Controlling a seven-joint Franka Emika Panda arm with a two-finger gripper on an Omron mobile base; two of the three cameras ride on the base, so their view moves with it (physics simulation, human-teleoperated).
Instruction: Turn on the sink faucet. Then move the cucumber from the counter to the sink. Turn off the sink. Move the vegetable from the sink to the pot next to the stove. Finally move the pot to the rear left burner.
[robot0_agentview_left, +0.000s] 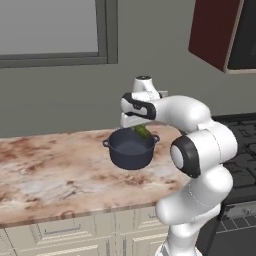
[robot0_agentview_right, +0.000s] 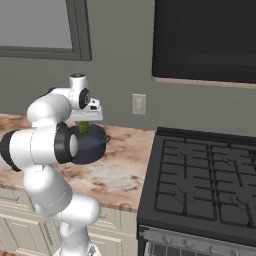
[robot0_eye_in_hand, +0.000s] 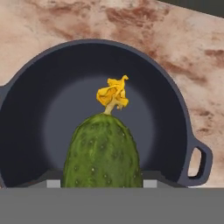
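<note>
My gripper is shut on the cucumber, a dark green bumpy vegetable with a yellow flower end. It hangs tip down just over the mouth of the pot, a round dark vessel with two side handles standing on the counter. From the right, the cucumber dips toward the pot under the gripper. In the hand view the cucumber rises between the fingers of my gripper, over the pot's bare inside.
The black stove with cast grates stands right of the pot, its rear left burner bare. A wall outlet sits behind the counter. A window hangs over the counter's left part, and a dark microwave over the stove.
</note>
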